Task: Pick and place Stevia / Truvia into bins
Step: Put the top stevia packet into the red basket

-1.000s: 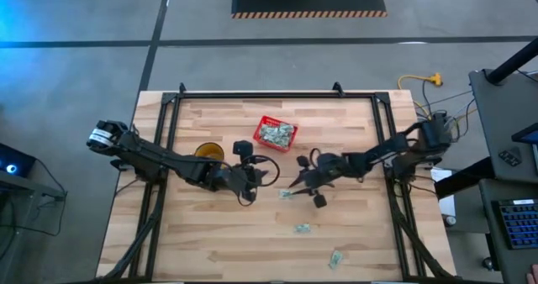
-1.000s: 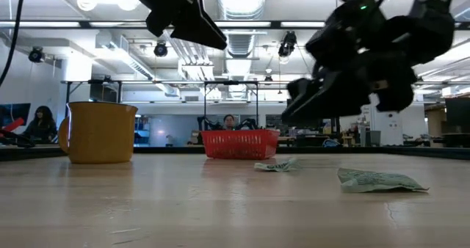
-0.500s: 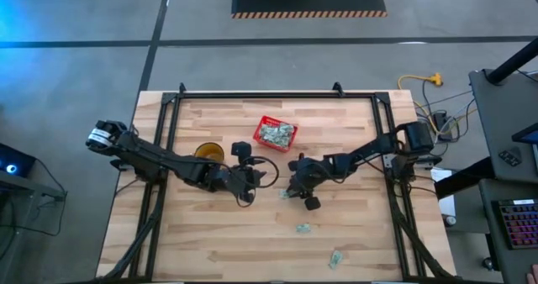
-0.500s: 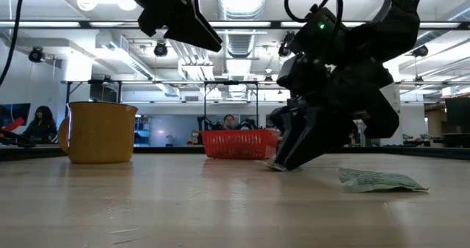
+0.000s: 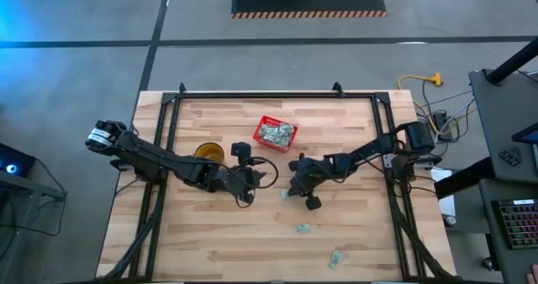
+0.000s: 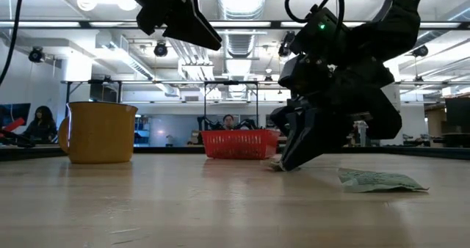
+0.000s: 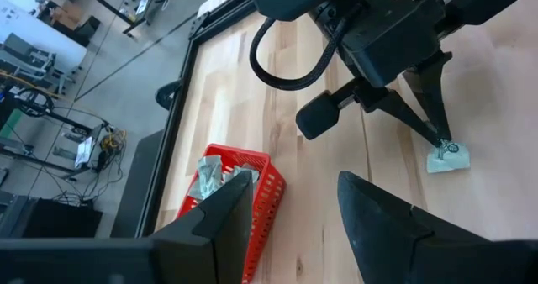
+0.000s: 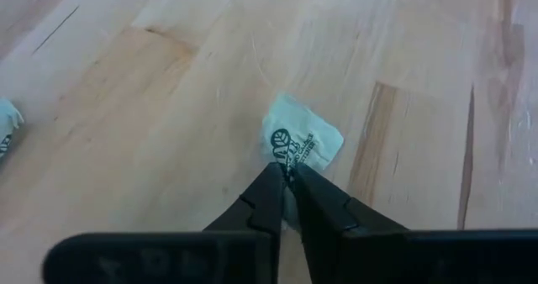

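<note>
A pale green and white Stevia sachet (image 8: 304, 141) lies flat on the wooden table, and my right gripper (image 8: 288, 173) comes down on it, shut on its near edge. The low view shows that gripper (image 6: 283, 163) touching down at the sachet (image 6: 275, 165). My left gripper (image 7: 294, 221) hovers open above the table to the left (image 5: 248, 183), touching nothing. The red basket (image 5: 276, 134) stands toward the far side, with several sachets inside. Loose sachets lie nearer the front edge (image 5: 303, 228) (image 5: 335, 257). My right gripper pinches the sachet's edge (image 8: 286, 156) between its two fingertips (image 8: 271, 187). It comes from above, slanting down toward the table's left. The rest of the sachet lies flat on the table.
A yellow cup (image 5: 208, 153) stands on the table left of the basket, close to my left arm. Another crumpled sachet (image 6: 378, 179) lies near the low camera. A sachet corner (image 8: 7, 120) shows beside the held one. People sit in the room beyond the table.
My right gripper has moved down and toward the table's left, from hovering above the table to its fingertips meeting the sachet. In the last half second it has kept almost still. The sachet has stayed on the table.
</note>
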Robot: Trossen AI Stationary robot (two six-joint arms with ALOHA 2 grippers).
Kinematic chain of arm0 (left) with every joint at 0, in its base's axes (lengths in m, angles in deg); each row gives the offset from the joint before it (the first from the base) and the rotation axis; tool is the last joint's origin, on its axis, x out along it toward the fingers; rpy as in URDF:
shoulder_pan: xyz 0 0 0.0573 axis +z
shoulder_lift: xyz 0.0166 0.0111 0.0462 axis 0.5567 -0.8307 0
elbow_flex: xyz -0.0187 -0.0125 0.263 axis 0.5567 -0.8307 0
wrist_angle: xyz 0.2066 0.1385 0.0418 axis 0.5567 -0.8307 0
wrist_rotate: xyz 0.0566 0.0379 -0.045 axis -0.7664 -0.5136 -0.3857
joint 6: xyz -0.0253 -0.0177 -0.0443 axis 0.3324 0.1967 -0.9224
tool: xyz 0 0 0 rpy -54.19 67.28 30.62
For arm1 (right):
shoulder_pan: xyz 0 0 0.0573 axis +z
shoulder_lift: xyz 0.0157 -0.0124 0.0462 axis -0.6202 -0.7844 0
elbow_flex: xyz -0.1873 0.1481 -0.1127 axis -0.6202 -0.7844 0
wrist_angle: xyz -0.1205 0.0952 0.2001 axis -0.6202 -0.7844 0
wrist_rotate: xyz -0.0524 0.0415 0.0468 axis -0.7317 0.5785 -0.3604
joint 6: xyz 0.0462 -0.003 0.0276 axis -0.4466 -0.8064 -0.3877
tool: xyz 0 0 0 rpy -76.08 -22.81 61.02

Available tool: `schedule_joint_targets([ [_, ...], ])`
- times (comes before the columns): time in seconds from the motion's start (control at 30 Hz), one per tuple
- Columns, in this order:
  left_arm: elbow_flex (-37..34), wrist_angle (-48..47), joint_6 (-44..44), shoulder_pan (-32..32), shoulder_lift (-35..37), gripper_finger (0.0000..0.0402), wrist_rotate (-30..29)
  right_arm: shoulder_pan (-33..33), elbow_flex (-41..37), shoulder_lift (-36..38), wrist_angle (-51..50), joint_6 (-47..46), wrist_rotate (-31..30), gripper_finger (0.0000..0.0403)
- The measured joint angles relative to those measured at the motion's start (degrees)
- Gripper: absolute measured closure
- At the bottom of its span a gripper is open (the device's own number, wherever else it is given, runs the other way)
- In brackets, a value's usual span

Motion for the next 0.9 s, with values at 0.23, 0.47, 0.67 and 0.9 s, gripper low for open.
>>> schedule_joint_targets([
  [0.23, 0.0, 0.0, 0.13, 0.0, 0.0, 0.0242, 0.0, -0.04, 0.33, 3.25, -1.73, 2.49, -1.05, 0.0392],
  [0.47, 0.0, 0.14, 0.17, 0.02, 0.0, 0.0242, 0.01, -0.81, 0.33, 11.7, -6.0, 8.06, -17.82, 0.0393],
  [0.67, 0.0, 0.09, 0.2, 0.02, 0.0, 0.0242, -0.27, -8.33, 0.33, 13.99, -0.67, 11.13, -24.19, 0.0393],
  [0.9, 0.0, 0.07, 0.66, 0.05, 0.0, 0.0242, -0.39, -18.05, 0.28, 13.31, 3.55, 9.15, -17.51, 0.0394],
])
